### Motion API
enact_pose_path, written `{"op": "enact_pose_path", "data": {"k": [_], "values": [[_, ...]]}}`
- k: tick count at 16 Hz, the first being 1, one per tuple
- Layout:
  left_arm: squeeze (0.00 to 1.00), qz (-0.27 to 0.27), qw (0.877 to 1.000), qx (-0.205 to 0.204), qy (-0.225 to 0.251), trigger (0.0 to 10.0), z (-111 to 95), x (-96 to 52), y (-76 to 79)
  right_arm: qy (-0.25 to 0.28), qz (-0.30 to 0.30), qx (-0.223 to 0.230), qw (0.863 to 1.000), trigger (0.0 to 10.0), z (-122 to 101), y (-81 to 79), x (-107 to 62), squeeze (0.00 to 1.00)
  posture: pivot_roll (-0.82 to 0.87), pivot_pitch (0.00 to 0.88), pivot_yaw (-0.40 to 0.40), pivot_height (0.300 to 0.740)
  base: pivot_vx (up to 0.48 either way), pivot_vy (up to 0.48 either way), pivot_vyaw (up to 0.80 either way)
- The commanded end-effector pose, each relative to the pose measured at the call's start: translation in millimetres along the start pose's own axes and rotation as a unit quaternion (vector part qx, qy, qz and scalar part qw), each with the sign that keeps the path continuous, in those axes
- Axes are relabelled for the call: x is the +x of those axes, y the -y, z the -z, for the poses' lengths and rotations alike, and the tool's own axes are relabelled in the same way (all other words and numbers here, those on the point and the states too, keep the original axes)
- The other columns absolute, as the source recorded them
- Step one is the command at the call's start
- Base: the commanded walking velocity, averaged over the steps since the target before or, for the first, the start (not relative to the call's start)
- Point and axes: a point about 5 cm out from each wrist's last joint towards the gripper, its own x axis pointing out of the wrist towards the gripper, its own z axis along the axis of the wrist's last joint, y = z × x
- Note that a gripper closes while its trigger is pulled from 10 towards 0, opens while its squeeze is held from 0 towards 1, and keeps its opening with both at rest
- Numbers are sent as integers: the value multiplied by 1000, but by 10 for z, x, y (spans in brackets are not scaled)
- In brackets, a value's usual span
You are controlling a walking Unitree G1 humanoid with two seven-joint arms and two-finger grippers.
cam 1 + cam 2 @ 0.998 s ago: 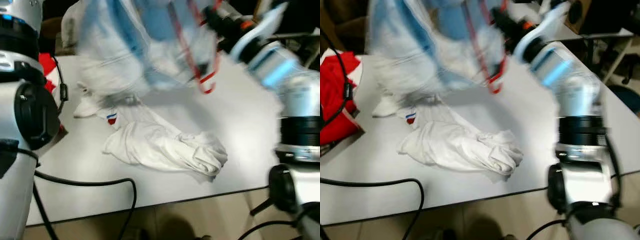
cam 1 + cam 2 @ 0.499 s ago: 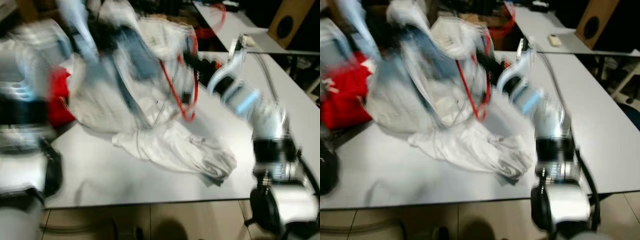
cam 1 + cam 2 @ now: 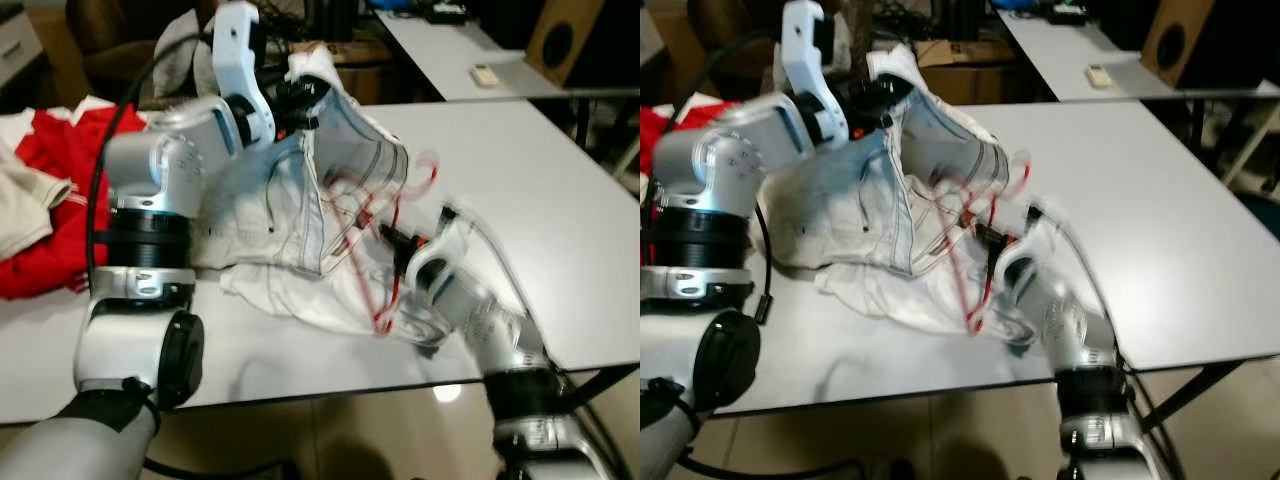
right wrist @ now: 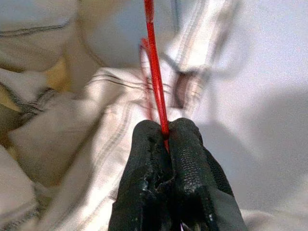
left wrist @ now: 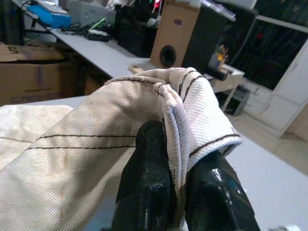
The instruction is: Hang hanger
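Red wire hanger sits low over the surface, in front of the white garment, clamped by the right pincer with both fingers closed tight on the thin wire (blurred in the head views, so its exact shape is hard to read). Left pincer is raised above the surface, fingers pinched shut on a folded hem of the same garment, apparently holding the opening up so the hanger can slide in. Garment hangs from that grip and drapes down onto a second white cloth bunched on the grey surface. Red clothing lies off to the robot's left, well apart. Judgement: hanger insertion stage, nothing hung yet. Risk: wire snagging a seam.
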Motion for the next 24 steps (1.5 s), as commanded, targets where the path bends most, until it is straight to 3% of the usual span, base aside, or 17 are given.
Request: {"op": "enact_pose_path", "data": {"k": [1,3,5,6,7,8,10,11,13,14,15,18,20,21,23,24], "values": [[0,-11,1000,16,6,0,3,-3,-14,11,-7,0,1000,10000,-22,-63,-43,0,-58,0,89,740,0,0,0],[0,16,999,27,-5,0,60,-38,29,70,-30,63,995,10000,-139,-138,-106,0,-65,0,100,740,0,0,0],[0,31,995,79,-44,0,176,-107,6,129,-49,122,983,10000,-358,-181,-100,0,-66,0,103,740,0,0,0],[0,38,994,85,-64,0,220,-135,-5,143,-57,142,978,10000,-430,-199,-91,0,-65,0,102,740,0,0,0],[0,46,993,82,-74,0,236,-156,-3,150,-62,159,974,10000,-471,-211,-77,0,-65,0,102,740,0,0,0],[0,80,992,53,-80,0,206,-180,65,162,-71,194,965,10000,-566,-235,13,0,-54,0,97,740,0,0,0],[0,110,992,26,-61,0,95,-125,183,152,-71,194,967,10000,-595,-259,142,0,-39,0,87,740,0,0,0],[0,142,989,15,-40,0,-59,-62,314,137,-75,190,969,10000,-634,-329,276,0,-28,0,79,740,0,0,0],[0,162,987,9,-12,0,-287,-20,395,121,-96,169,973,10000,-727,-495,383,0,-18,0,67,740,0,0,0],[0,173,984,-22,30,0,-631,-30,440,97,-129,128,978,10000,-833,-707,469,0,-8,0,54,740,0,0,0],[0,188,979,-51,53,0,-815,-48,492,93,-141,120,978,10000,-880,-781,500,0,-5,0,51,740,0,0,0],[0,205,972,-90,72,0,-1015,-60,566,91,-149,114,978,10000,-918,-820,559,0,6,0,46,740,0,0,0],[0,183,976,-93,68,0,-1001,-37,534,83,-141,109,980,10000,-869,-761,565,0,9,0,48,740,0,0,0],[0,147,982,-108,56,0,-929,16,459,69,-114,102,986,10000,-713,-599,557,0,10,0,51,740,0,0,0],[0,109,994,-10,19,0,-769,43,384,64,-99,114,986,10000,-628,-477,530,0,7,0,62,740,0,0,0],[0,104,994,35,-12,0,-619,32,332,70,-101,118,985,10000,-641,-443,493,0,2,0,71,740,0,0,0]]}}
